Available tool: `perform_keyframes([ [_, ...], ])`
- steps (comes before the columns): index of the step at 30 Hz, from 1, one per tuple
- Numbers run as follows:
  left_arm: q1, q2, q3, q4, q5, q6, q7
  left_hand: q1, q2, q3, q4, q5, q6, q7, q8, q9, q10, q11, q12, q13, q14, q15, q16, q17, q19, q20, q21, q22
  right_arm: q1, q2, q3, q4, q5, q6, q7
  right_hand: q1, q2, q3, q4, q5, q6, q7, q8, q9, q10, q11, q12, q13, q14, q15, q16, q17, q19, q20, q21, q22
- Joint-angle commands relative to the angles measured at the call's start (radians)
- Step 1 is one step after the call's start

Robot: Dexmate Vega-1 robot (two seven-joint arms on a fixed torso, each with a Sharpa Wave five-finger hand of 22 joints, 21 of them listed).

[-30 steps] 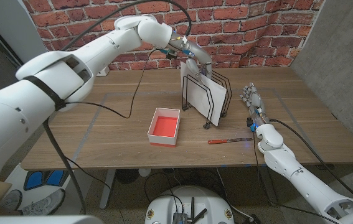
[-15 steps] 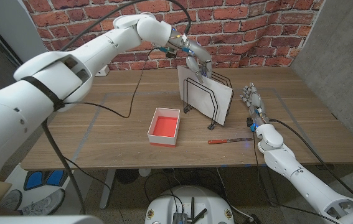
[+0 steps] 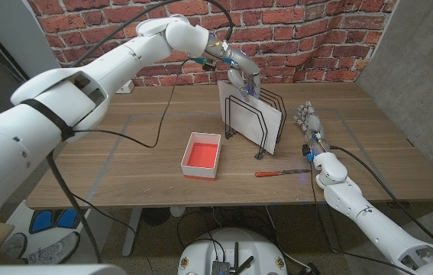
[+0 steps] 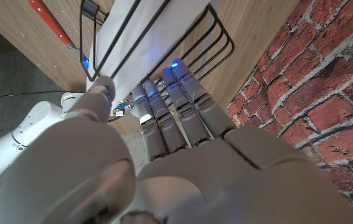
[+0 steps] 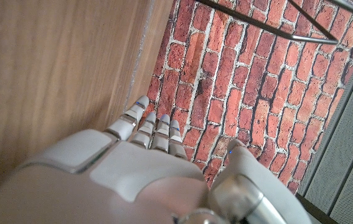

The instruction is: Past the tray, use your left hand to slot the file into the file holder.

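File, the flat white sheet-like folder (image 3: 251, 121), is already sitting inside the black wire file holder (image 3: 266, 128), standing between its upright loops on the wooden table (image 3: 124, 153), beyond the white tray with the red inside (image 3: 202, 154). So I am judging the slotting itself as nearly done: the lower edge looks to be down in the rack, though I cannot tell for sure that it is resting on the base. What is left for me is to let go, lift clear, and check that the sheet is not leaning out.

I am keeping the left hand (image 3: 243, 75) above the rack's top, with its fingers (image 4: 167, 106) reaching down along the far face of the sheet and the thumb (image 4: 101, 93) on the near face, so it is pinching the top edge of the white sheet. In the left wrist view, the wire loops are crossing in front of the sheet just past my fingertips, which tells me the hand is close over the rack rather than off to one side.

My right hand (image 3: 308, 122) is waiting near the rack, fingers straight and close together and holding nothing, apart from the wires. A red-handled tool (image 3: 279, 173) is lying on the table in front of the rack, and I am leaving it alone.
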Motion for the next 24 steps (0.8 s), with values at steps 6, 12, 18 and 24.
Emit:
perform_keyframes([
  [6, 0.027, 0.034, -0.024, -0.094, 0.009, 0.058, -0.028, -0.012, -0.029, -0.01, -0.004, 0.003, -0.037, 0.004, -0.002, 0.001, -0.044, 0.011, -0.007, 0.003, -0.046, -0.119, -0.006, -0.001, -0.036, -0.094, -0.022, 0.0, -0.016, -0.007, 0.003, -0.024, -0.005, 0.001, -0.009, -0.007, 0.035, 0.009, -0.003, -0.004, 0.004, -0.004, 0.002, 0.003, 0.008, -0.003, 0.009, 0.002, 0.005, 0.002, 0.005, 0.002, 0.005, 0.001, 0.006, 0.003],
  [12, 0.044, 0.056, -0.038, -0.144, 0.0, 0.089, -0.049, -0.017, -0.034, -0.026, -0.001, 0.001, -0.066, 0.007, -0.004, 0.0, -0.084, 0.024, -0.01, 0.002, -0.087, -0.106, -0.005, 0.003, -0.059, -0.092, -0.035, -0.002, -0.025, -0.014, 0.005, -0.04, -0.007, -0.005, -0.014, -0.008, 0.035, 0.008, -0.002, -0.005, 0.004, -0.005, 0.002, 0.003, 0.008, -0.003, 0.009, 0.002, 0.005, 0.002, 0.005, 0.003, 0.005, 0.002, 0.005, 0.003],
  [18, 0.063, 0.079, -0.056, -0.19, -0.01, 0.127, -0.065, -0.04, -0.032, -0.041, 0.01, 0.001, -0.1, 0.016, -0.005, 0.0, -0.125, 0.041, -0.01, 0.001, -0.121, -0.087, -0.003, 0.003, -0.088, -0.082, -0.048, -0.003, -0.029, -0.02, 0.006, -0.05, -0.01, -0.006, -0.013, -0.008, 0.034, 0.008, -0.003, -0.005, 0.004, -0.004, 0.002, 0.003, 0.007, -0.003, 0.009, 0.002, 0.004, 0.002, 0.006, 0.003, 0.004, 0.001, 0.005, 0.003],
  [24, 0.077, 0.094, -0.074, -0.216, -0.021, 0.152, -0.069, -0.063, -0.021, -0.046, 0.021, 0.002, -0.129, 0.028, -0.004, -0.001, -0.16, 0.055, -0.01, 0.001, -0.155, -0.069, -0.003, 0.004, -0.112, -0.077, -0.055, -0.004, -0.032, -0.025, 0.006, -0.059, -0.012, -0.011, -0.013, -0.007, 0.035, 0.008, -0.004, -0.005, 0.004, -0.005, 0.002, 0.003, 0.006, -0.003, 0.009, 0.002, 0.004, 0.0, 0.006, 0.003, 0.004, -0.001, 0.005, 0.003],
])
